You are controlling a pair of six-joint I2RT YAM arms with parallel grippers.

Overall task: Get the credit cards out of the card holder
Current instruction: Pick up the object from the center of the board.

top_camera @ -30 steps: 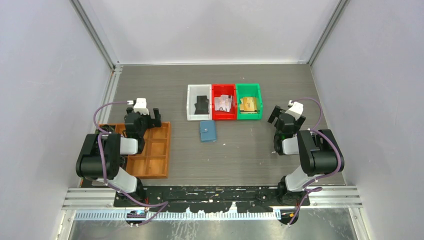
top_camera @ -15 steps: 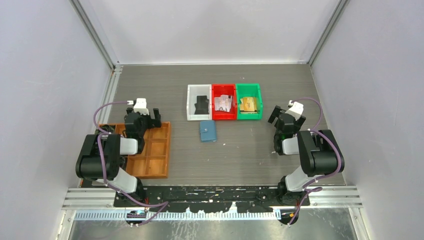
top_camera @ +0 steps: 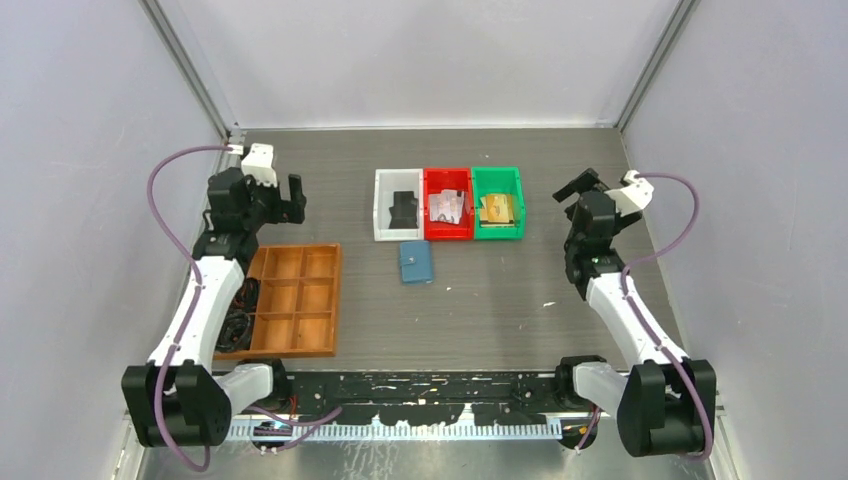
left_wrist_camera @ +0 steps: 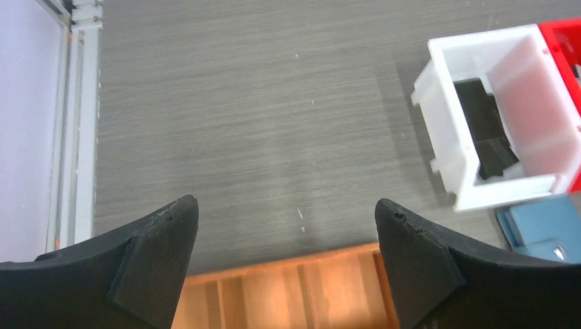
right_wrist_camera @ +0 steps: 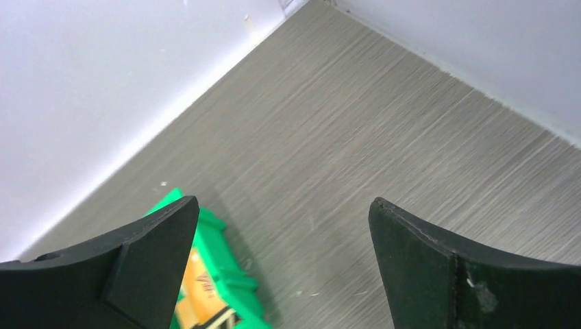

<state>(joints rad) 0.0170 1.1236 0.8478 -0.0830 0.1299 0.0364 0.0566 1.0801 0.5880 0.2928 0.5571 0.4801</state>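
One card holder [left_wrist_camera: 540, 223], partly off-frame, left wrist

L arm stretched fwd along the left side, elbow up, left pincer [top_camera: 288, 198] w/ fingers spread wide, gripping nothing. R arm extended likewise on the right, right pincer [top_camera: 578, 190] also wide apart, empty

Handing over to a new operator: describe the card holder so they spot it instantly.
Find the row of three bins mid-table. Just in front of the white bin and red bin lies the card holder, closed. It is the only flat teal-blue thing, with a small snap.
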